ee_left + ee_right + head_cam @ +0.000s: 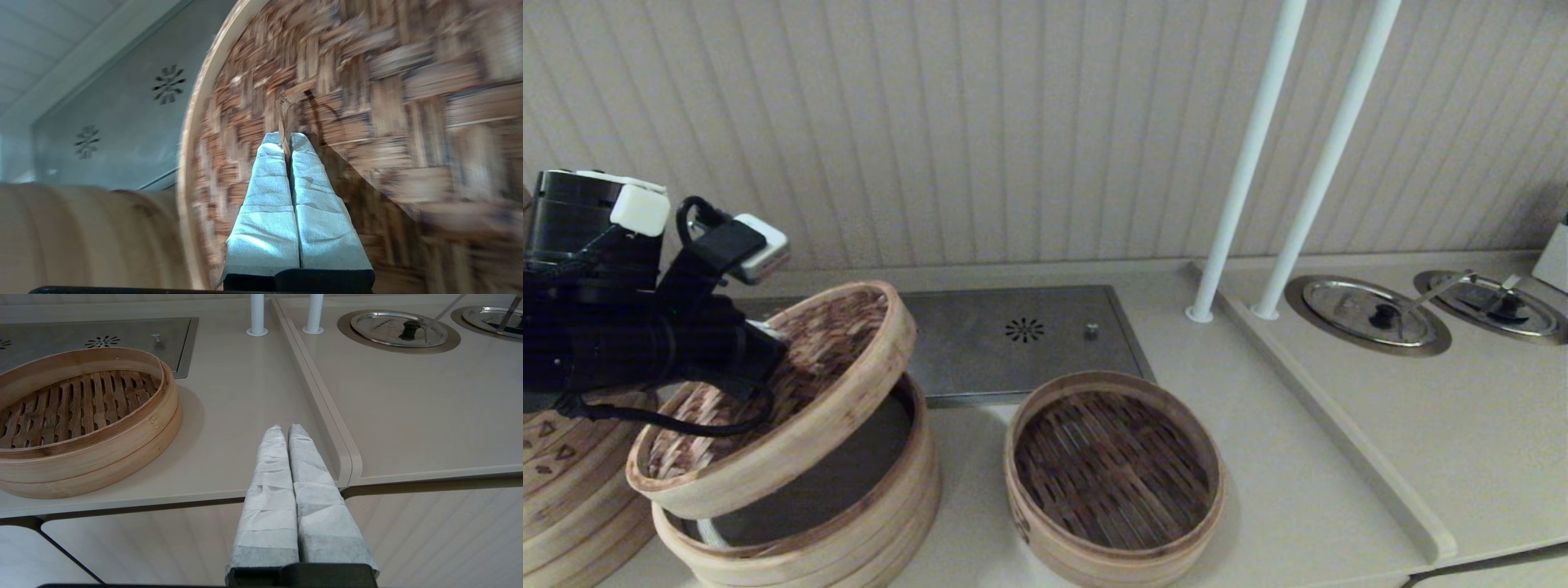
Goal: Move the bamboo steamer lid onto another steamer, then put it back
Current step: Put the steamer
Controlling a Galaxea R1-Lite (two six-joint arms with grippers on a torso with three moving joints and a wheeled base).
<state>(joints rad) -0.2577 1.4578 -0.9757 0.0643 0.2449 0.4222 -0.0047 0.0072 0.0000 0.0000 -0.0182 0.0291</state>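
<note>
The bamboo steamer lid (837,331) hangs tilted, its far edge up, over the taller several-ring steamer (882,506) at the left. My left gripper (768,336) is shut on the small centre loop (286,104) of the woven top (367,81), and its white padded fingers (265,192) are pressed together on the loop. The low single-tier steamer (1112,469) with a dark slatted floor stands to the right of it, uncovered. That steamer (81,412) also shows in the right wrist view. My right gripper (284,428) is shut on nothing, parked near the counter's front edge, to the right of the low steamer.
A tall stack with triangle marks (564,474) stands at the far left. A steel plate with a drain (1013,335) lies behind the steamers. Two white poles (1245,163) rise at the back right. Beyond a raised ridge (1339,441), steel lids (1368,313) sit in the counter.
</note>
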